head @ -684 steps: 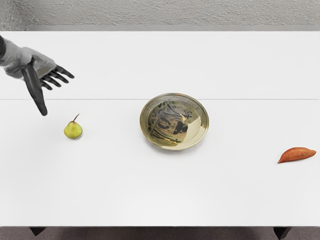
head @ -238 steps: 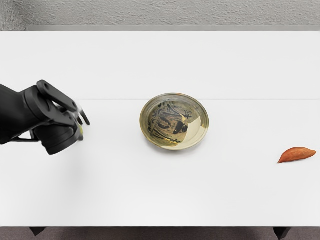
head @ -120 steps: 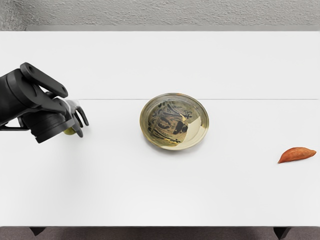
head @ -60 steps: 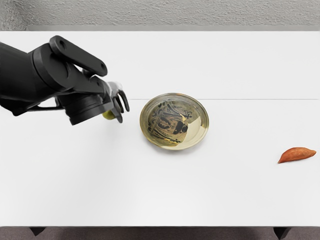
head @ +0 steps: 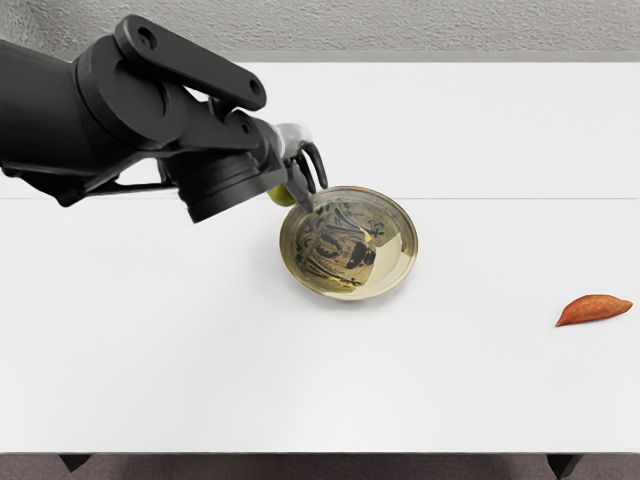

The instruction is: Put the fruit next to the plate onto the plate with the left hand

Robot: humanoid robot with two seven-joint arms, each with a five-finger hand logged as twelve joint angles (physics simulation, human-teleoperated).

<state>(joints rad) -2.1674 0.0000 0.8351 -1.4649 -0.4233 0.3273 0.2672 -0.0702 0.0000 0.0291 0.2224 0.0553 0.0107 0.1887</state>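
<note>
Left robot hand (head: pixel 296 180), fingers curled around the pear (head: pixel 281 196), hovers at the upper-left rim of the plate (head: pixel 404 265). Only a yellow-green sliver of pear shows beneath the palm. The plate's middle lies to its lower right, so release likely needs further rightward travel.

On my feed, a sweet potato (head: pixel 593 309) lies flat on the white table (head: pixel 300 380) near its right edge, its long axis slanting up toward the right. A thin seam (head: pixel 520 198) crosses the tabletop. Behind is a grey wall (head: pixel 450 25); dark legs (head: pixel 74 462) show below.
</note>
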